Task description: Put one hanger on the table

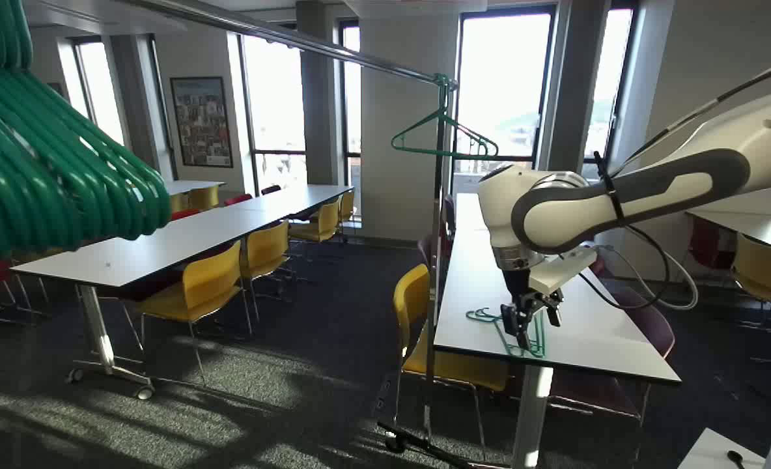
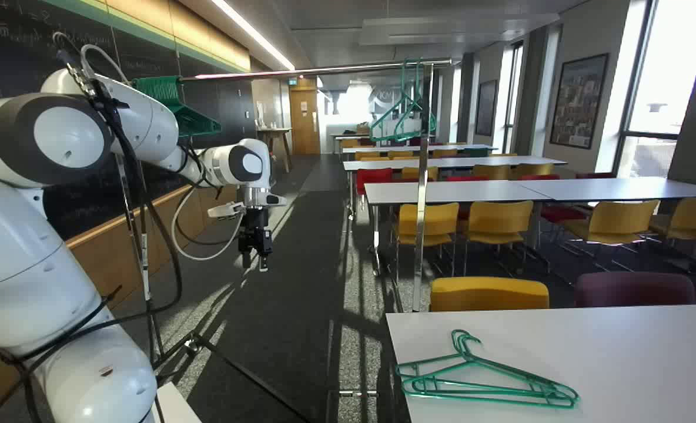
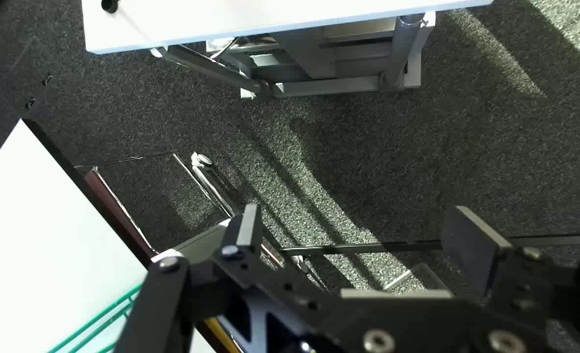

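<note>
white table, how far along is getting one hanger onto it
Looks done: overlapping green hangers already lie on the white table, though these views can't tell how they got there.
In hand: nothing; in the wrist view the gripper stands open and holds nothing.
Left: perhaps nothing; if one more is wanted, fetching it from the rail, where bunched hangers hang.

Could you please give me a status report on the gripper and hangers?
Gripper open, empty, over floor. Green hangers lie on table. Rack post beside table, possible obstacle.
</note>
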`<state>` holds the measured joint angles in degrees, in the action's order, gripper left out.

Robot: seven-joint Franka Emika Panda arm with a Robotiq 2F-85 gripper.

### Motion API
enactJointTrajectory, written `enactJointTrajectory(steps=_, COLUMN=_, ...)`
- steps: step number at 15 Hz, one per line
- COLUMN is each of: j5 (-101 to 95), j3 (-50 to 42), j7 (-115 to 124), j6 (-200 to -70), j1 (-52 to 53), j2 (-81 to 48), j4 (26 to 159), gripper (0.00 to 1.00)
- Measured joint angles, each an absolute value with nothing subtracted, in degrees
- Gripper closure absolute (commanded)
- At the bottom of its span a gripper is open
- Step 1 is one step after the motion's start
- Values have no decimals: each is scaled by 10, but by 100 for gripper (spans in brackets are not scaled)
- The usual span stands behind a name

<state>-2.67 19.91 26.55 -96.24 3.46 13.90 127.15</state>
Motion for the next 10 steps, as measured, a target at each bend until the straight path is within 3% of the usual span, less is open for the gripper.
enactJointTrajectory(steps=10, j5=-108, j3=184, j7=313, j6=-1118, j1=39, j2=159, j4=1271, gripper=0)
